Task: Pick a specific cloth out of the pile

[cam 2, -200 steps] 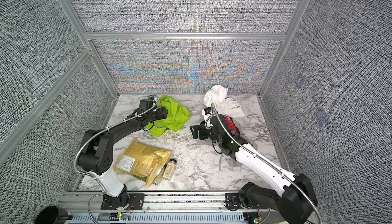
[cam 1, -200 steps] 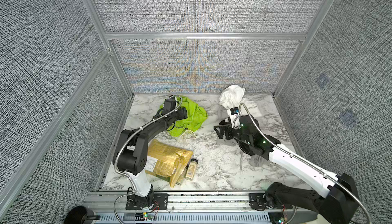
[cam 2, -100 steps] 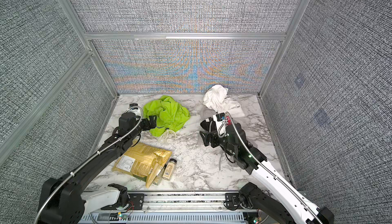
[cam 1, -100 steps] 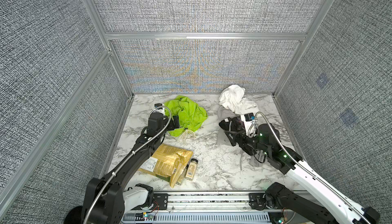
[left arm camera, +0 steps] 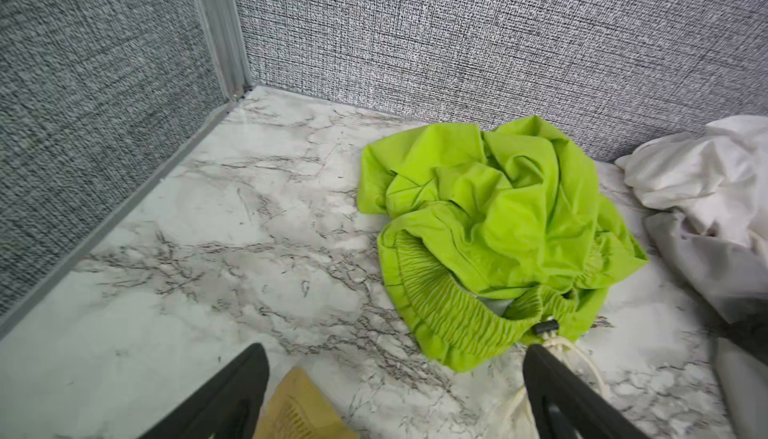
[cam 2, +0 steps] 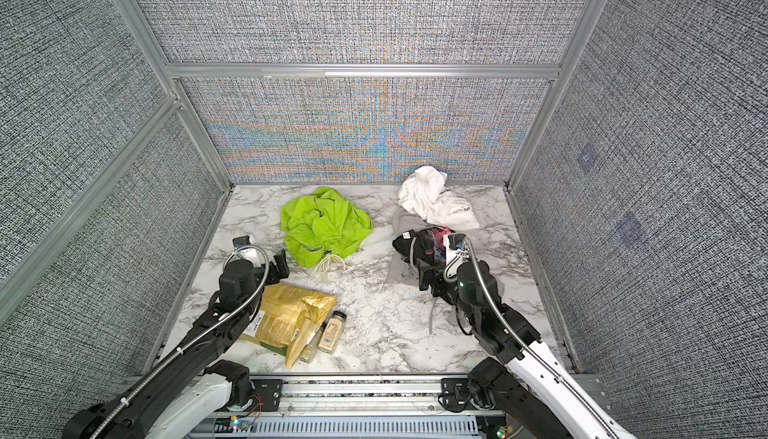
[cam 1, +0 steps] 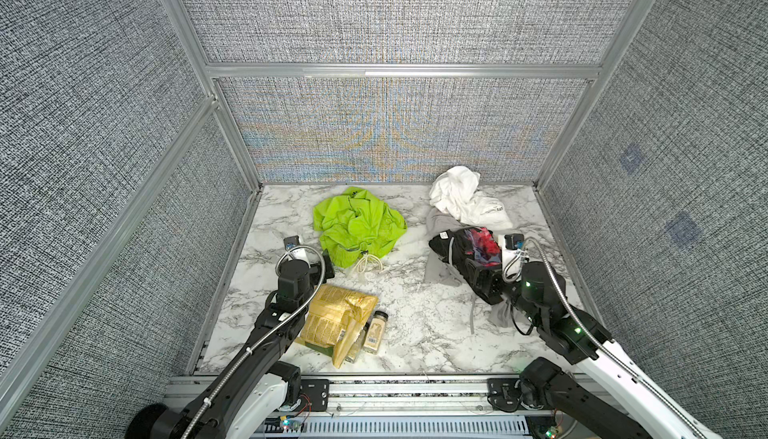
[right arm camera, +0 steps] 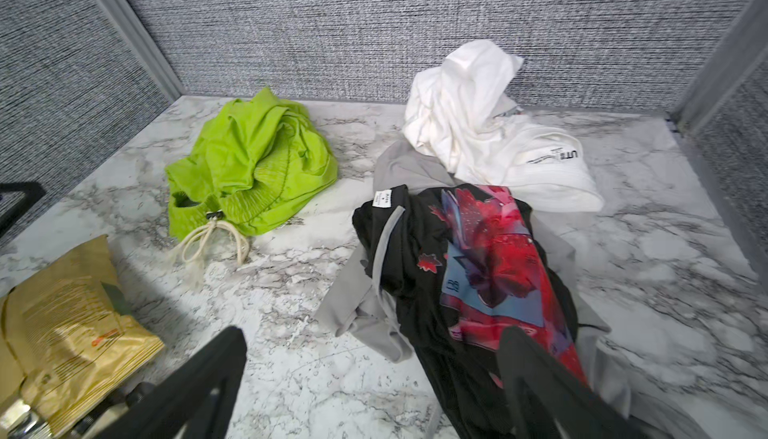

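Observation:
The cloth is a crumpled lime-green garment lying alone on the marble table, left of centre, with its cream drawstring trailing toward the front. My left gripper stands open and empty just in front of the cloth's elastic waistband, not touching it. The pile of white, grey and black-with-red-print garments sits at the back right. My right gripper is open at the pile's near end. One finger is over the black garment.
Yellow food packets with spice jars lie at the front left, right beside my left arm. Grey fabric walls with metal posts close in the table on three sides.
My left gripper has opened, let go of the green cloth and drawn back toward the front. My right arm has pulled back to the right, over the pile's near end.

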You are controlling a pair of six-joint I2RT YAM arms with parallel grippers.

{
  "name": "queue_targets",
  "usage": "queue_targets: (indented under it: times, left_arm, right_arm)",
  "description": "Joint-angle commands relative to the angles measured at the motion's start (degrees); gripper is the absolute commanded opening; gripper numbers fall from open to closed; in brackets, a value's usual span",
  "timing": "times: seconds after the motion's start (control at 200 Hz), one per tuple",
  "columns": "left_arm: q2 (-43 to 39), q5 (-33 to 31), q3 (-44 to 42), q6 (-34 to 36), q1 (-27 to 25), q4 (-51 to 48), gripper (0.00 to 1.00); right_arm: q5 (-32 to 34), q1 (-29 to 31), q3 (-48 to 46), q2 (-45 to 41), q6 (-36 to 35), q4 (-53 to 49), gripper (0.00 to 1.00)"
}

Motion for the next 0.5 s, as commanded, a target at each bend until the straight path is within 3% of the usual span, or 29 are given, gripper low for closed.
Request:
queue_targets:
  times: [0.0, 0.115, 0.24, 0.495]
  left_arm:
    - [0.1, -3.9, -1.3, 6.0, 0.7, 8.8, 0.99]
    - [2.4, -3.9, -2.0, 6.8, 2.6, 11.2, 0.99]
    - [3.3, 0.9, -5.9, 7.5, 6.3, 19.9, 0.99]
    - [10.5, 2.8, -10.5, 13.5, 10.0, 34.0, 0.99]
  right_arm:
    - [7.0, 0.0, -0.3, 0.1, 1.0, 0.0, 0.99]
    - [12.2, -0.1, -2.1, -0.2, 1.6, 0.1, 0.99]
    - [15.1, -0.2, -3.7, -1.2, 2.0, 0.9, 0.99]
    - [20.8, -0.5, -6.5, -0.2, 1.8, 3.4, 0.99]
